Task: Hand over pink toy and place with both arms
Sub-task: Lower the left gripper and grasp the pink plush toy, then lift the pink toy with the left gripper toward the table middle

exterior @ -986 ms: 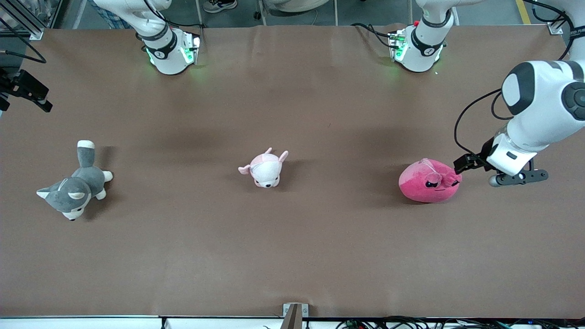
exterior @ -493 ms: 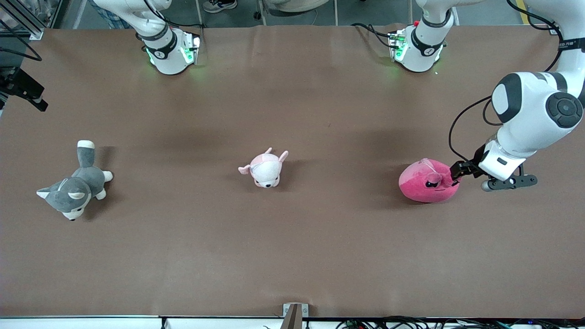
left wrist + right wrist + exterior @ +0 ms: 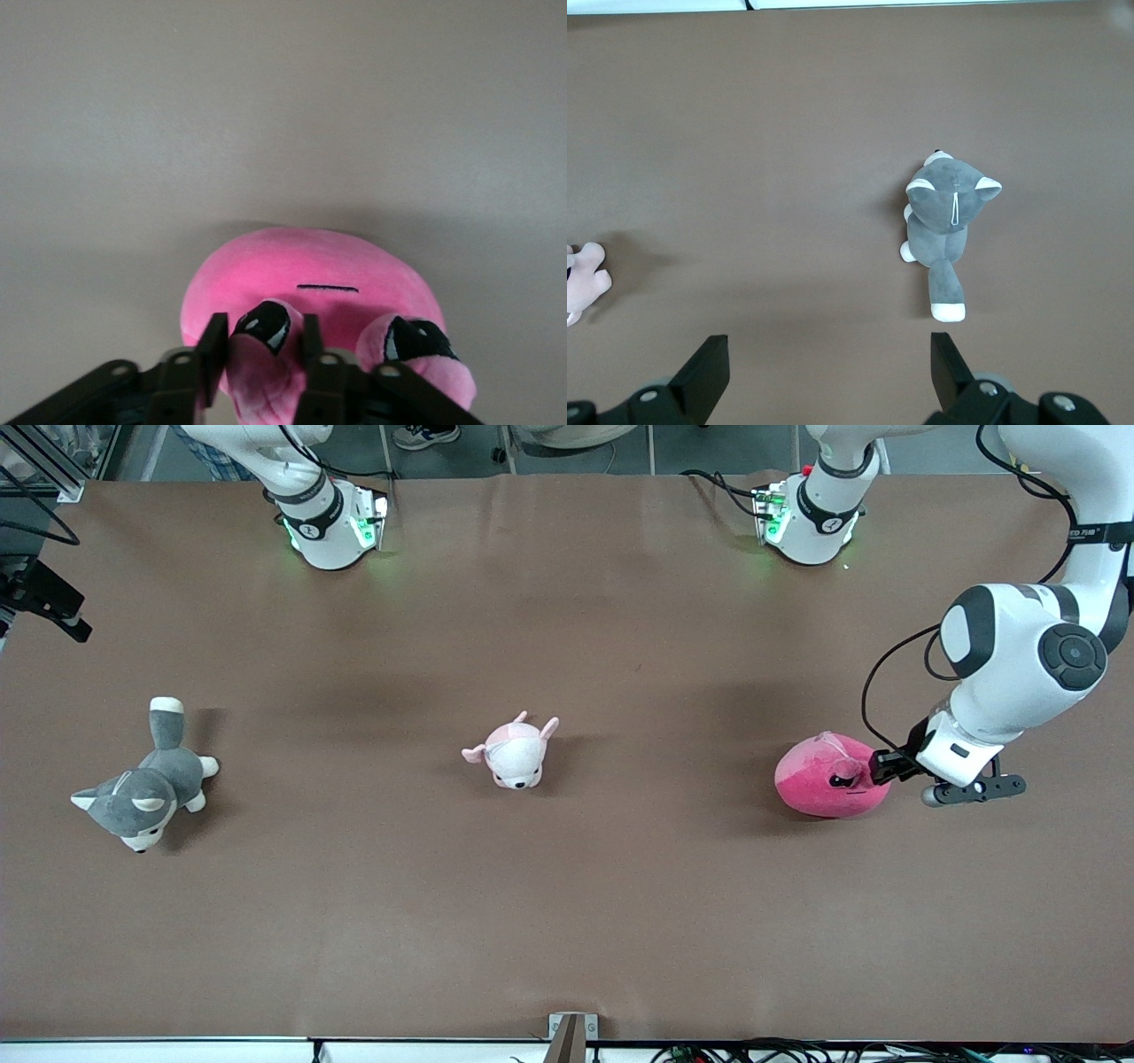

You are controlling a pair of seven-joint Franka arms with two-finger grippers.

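Note:
The pink toy (image 3: 824, 781), a round hot-pink plush with dark angry eyes, lies on the brown table (image 3: 620, 912) toward the left arm's end. My left gripper (image 3: 879, 767) is low at the toy's edge, shut on it. In the left wrist view the left gripper (image 3: 261, 335) pinches a fold of the pink toy (image 3: 310, 261) around one eye between its black fingers (image 3: 213, 350). My right gripper (image 3: 828, 354) hangs open and empty, high over the right arm's end of the table, where the right arm waits.
A small pale pink-and-white plush (image 3: 514, 751) lies mid-table. A grey-and-white plush (image 3: 146, 779) lies toward the right arm's end, and shows in the right wrist view as the grey plush (image 3: 946, 226). Both arm bases (image 3: 332, 522) stand along the table's edge farthest from the camera.
My left gripper slid in against the pink toy and its fingers closed on a fold by the eye. The right gripper drifted only slightly.

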